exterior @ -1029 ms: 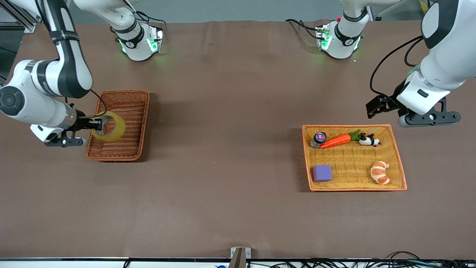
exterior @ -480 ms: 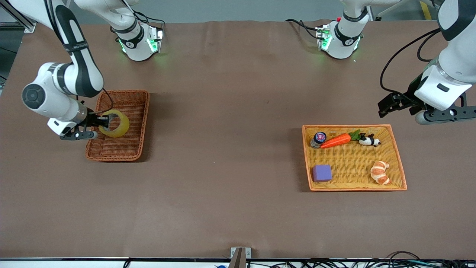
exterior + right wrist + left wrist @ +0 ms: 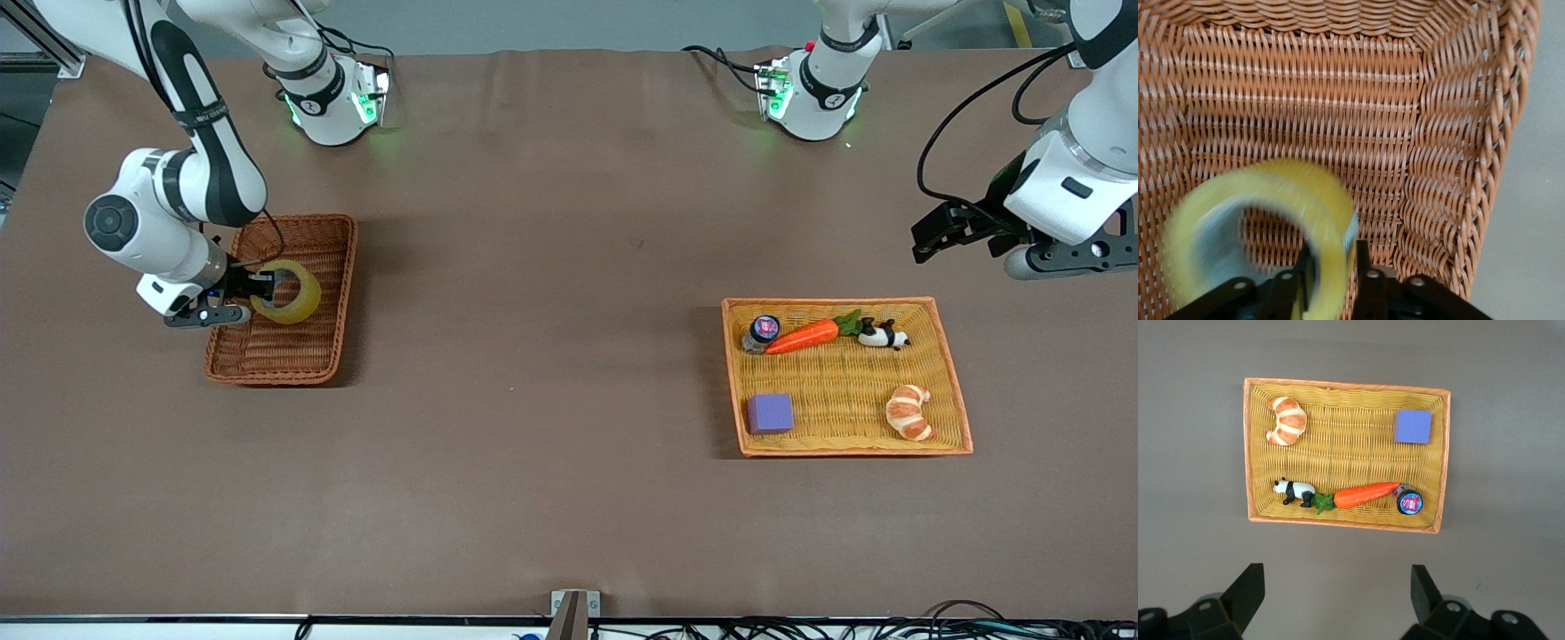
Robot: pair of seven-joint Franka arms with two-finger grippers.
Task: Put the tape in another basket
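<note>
The tape, a translucent yellowish ring, hangs tilted low inside the reddish-brown wicker basket at the right arm's end of the table. My right gripper is shut on the ring's wall, with one finger inside the hole and one outside. In the right wrist view the tape is blurred, pinched in the right gripper above the basket's woven floor. My left gripper is open and empty, in the air over bare table beside the flat tray; it also shows in the left wrist view.
A flat orange-yellow woven tray at the left arm's end holds a carrot, a small jar, a panda figure, a purple block and a croissant. The same tray shows in the left wrist view.
My right gripper has carried the tape down into the reddish-brown basket and toward the arms' bases. My left arm has drawn away toward its end of the table.
</note>
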